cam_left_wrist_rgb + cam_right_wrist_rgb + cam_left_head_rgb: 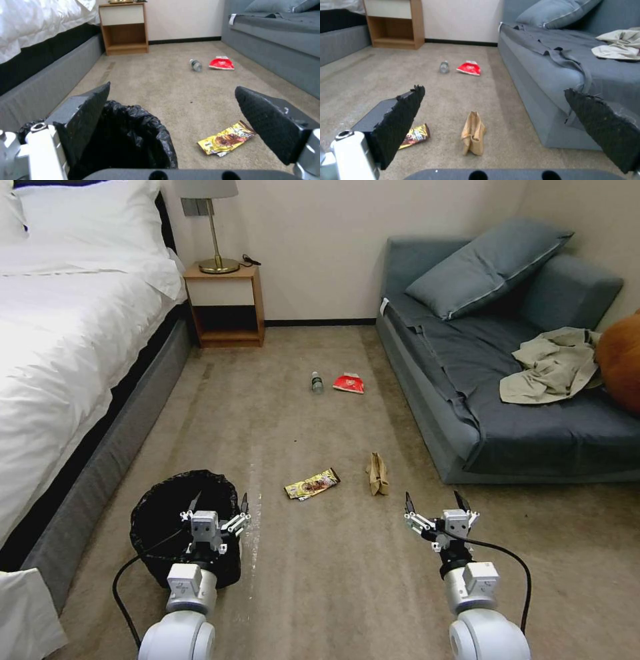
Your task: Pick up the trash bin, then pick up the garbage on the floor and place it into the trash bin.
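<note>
The trash bin (148, 513), lined with a glossy black bag, stands on the carpet at my near left. My left gripper (219, 503) hovers open over its right rim; in the left wrist view one finger (90, 110) is over the bin (140, 135) and the other is outside it. My right gripper (434, 502) is open and holds nothing. The garbage lies ahead: a yellow-brown snack wrapper (312, 484) and a tan paper bag (378, 474) close by, a small clear bottle (317, 382) and a red packet (349, 383) farther off.
A white bed (60, 347) runs along the left. A wooden nightstand (227, 303) with a lamp stands at the back wall. A grey sofa (520, 407) on the right carries a beige garment (553, 367). Open carpet (287, 433) lies between bed and sofa.
</note>
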{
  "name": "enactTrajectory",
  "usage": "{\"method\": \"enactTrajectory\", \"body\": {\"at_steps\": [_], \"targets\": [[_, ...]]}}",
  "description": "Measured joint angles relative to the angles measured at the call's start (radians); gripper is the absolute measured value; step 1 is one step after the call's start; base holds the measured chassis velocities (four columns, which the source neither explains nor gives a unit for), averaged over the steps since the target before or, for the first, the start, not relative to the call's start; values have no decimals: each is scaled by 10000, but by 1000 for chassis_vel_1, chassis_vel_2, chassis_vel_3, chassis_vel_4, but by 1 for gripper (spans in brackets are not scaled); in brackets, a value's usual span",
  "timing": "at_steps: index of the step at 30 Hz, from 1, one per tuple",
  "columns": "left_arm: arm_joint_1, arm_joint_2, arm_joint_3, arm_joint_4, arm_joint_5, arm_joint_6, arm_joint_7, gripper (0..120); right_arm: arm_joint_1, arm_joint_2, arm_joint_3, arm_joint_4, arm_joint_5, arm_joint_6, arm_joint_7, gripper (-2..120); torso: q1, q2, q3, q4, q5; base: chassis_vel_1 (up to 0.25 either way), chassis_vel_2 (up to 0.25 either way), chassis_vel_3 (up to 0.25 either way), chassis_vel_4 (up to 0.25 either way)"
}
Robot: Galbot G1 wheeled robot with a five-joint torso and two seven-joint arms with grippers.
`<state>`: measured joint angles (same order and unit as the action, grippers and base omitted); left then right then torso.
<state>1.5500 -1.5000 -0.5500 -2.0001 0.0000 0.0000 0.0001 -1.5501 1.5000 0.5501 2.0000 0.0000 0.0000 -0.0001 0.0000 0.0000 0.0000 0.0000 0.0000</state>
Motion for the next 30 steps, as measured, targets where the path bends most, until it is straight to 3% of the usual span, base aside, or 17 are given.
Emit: {"method": "enactTrajectory", "body": {"at_steps": [30], "targets": [[0,0,0,0,0,-1,0,100,0,0,0,0,0,0,0,100,0,0,0,0,0,0,0,0,0]]}}
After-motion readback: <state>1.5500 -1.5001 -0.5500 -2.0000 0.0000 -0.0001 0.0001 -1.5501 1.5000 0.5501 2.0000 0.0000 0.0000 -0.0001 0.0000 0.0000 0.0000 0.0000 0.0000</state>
